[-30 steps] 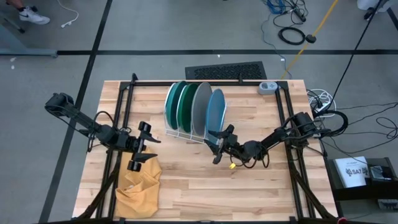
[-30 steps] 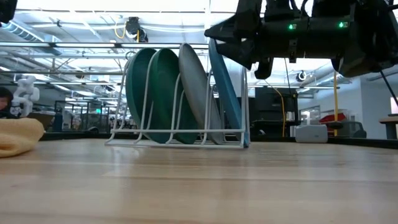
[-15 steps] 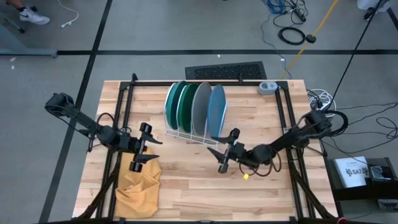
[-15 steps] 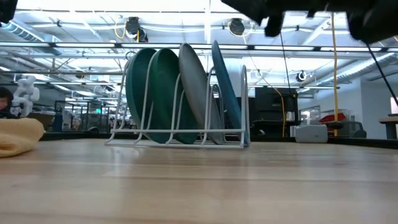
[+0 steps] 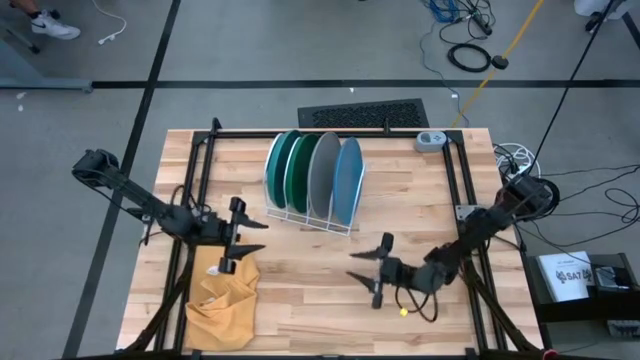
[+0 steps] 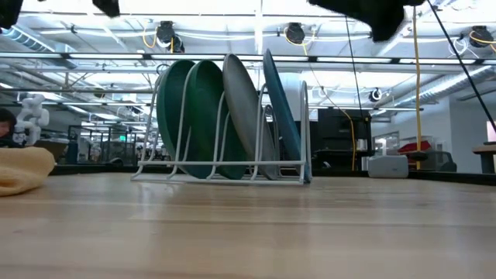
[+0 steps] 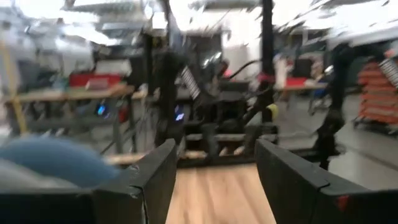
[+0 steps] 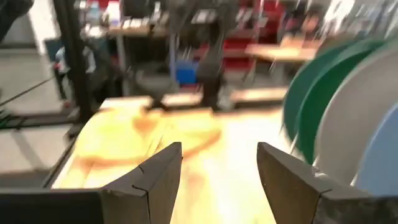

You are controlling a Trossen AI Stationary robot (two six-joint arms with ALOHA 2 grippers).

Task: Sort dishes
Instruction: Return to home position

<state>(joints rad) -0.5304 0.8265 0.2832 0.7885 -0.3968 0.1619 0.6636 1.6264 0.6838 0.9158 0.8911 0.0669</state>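
The grey floor (image 5: 300,50) is crossed by dark lines (image 5: 250,84). A black vent grate (image 5: 362,114) lies just behind the pale wooden table (image 5: 300,320), and coiled cables (image 5: 470,55) lie farther back beside a yellow pole (image 5: 515,35). A labelled box (image 5: 565,275) sits on the floor nearby. In the low view, round cord reels hang among ceiling beams (image 6: 77,56) above distant workbenches (image 6: 484,147).
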